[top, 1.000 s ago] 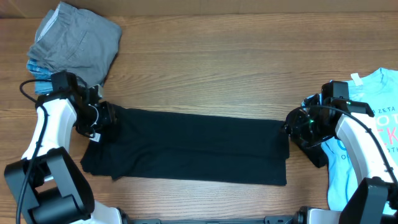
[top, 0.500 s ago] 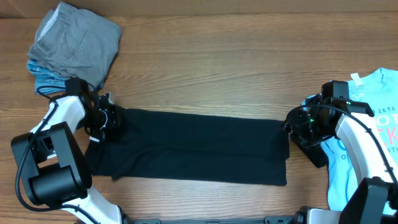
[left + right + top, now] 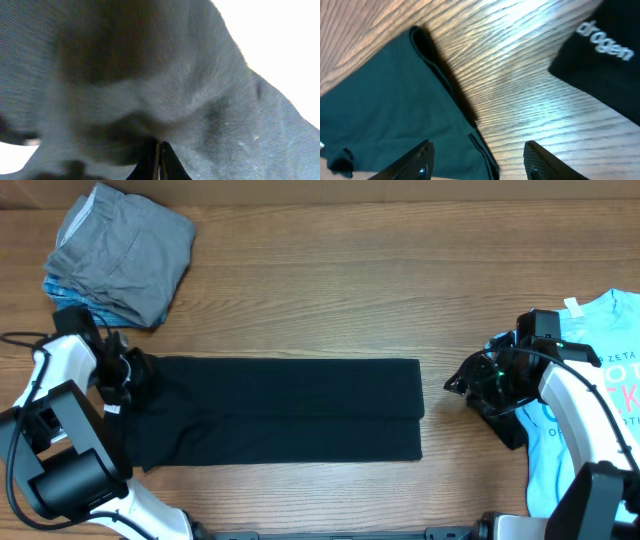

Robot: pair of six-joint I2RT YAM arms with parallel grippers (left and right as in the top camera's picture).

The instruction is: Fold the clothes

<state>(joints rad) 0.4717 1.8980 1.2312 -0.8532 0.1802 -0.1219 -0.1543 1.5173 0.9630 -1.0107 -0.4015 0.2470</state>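
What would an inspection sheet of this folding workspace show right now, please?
Surface: wooden table, wood grain, no spills seen.
Job's things: plain black cloth T-shirt folded into a long flat band mid-table; grey folded garment stacked on blue pieces, far left corner; light-blue printed tee at right edge, partly out of frame.
Clutter: nothing seen.
Grippers: left gripper shut on the shirt's left end; right gripper open, apart from its right edge.
Cables: black cable loops beside left arm, off the cloth.
Surroundings: nothing seen.

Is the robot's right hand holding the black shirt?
No, the right gripper is open and sits apart from the black shirt, with bare table between them.
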